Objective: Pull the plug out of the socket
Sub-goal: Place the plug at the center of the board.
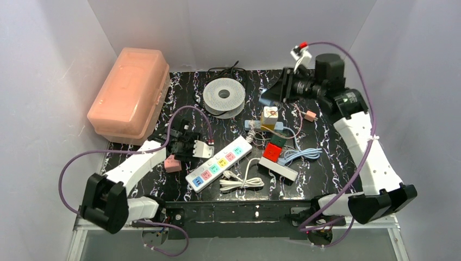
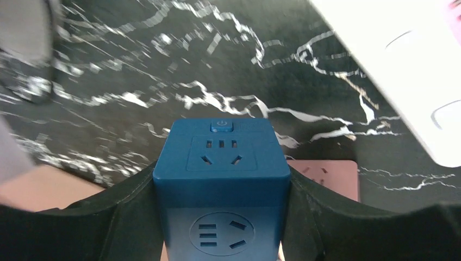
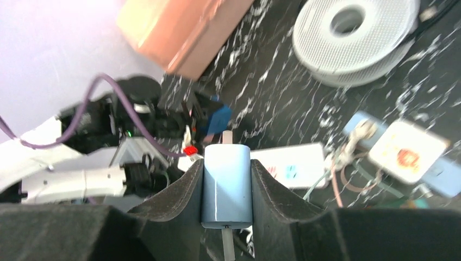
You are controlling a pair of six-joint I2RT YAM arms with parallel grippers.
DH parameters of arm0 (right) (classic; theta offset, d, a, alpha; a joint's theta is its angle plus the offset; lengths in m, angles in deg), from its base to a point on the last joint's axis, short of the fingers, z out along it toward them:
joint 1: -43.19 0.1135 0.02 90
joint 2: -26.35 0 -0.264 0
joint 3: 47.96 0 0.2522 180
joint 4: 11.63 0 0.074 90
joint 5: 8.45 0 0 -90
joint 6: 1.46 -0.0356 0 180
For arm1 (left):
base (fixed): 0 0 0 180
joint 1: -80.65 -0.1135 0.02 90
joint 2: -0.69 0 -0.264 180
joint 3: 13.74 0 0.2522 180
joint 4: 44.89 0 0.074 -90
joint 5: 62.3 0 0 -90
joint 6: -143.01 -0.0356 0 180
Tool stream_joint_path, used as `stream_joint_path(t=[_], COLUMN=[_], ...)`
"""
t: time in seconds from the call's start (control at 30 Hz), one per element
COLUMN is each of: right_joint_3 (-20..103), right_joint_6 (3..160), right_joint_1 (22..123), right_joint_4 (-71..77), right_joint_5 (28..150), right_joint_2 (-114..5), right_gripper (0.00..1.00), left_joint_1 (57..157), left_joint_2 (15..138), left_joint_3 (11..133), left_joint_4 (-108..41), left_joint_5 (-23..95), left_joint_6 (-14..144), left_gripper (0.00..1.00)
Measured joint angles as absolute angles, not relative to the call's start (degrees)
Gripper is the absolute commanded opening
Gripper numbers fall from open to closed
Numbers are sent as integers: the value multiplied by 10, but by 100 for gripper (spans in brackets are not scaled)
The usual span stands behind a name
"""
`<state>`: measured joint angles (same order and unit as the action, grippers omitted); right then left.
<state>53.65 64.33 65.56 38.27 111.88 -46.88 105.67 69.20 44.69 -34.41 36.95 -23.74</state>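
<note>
Black fingers of the left gripper fill the near edge of the left wrist view, pressed against both side faces of the blue cube socket. Its top face, with a small button and a set of holes, points away from the wrist and has nothing plugged into it. The socket sits at the near left of the table, just left of the white power strip, and a pink socket lies just in front of it on the left. The right gripper is clamped on the pale blue plug and appears to hold it up off the table at the far right, near the white spool. The relation that matters is the gap between the two held things: the plug lies well apart from the socket, to its far right, and nothing visibly joins them. The plug's long axis runs along the right fingers, with a grey prong showing past the fingertips and aimed roughly across the table at the left gripper. On this showing the pull looks finished, so the next move is likely to set each piece down. The left arm is the nearer one to the socket's spot, and the right arm has the longer way down.
</note>
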Motion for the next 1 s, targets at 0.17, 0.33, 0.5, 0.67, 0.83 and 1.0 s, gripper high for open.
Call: stream_joint_path(t=[0.17, 0.33, 0.5, 0.67, 0.83, 1.0], right_joint_3=[648, 698, 738, 742, 750, 823], right_joint_6=[641, 625, 618, 617, 603, 581], right_joint_1=[583, 504, 465, 464, 464, 464], right_joint_4=[391, 389, 396, 394, 394, 393], right_joint_5=[1121, 1106, 1078, 1066, 1062, 1048], right_joint_2=[-531, -604, -704, -774, -828, -905], right_gripper=[1, 1, 1, 1, 1, 1], left_joint_1=[1018, 1006, 1006, 1006, 1006, 1006], left_joint_2=[760, 782, 800, 816, 818, 816], left_joint_3=[445, 435, 439, 454, 452, 449], left_joint_4=[-338, -346, -352, -345, -346, -340], left_joint_5=[337, 324, 319, 315, 316, 319], left_joint_6=[-216, -216, -216, -209, -210, -205], left_gripper=[0, 0, 22, 59, 98, 98])
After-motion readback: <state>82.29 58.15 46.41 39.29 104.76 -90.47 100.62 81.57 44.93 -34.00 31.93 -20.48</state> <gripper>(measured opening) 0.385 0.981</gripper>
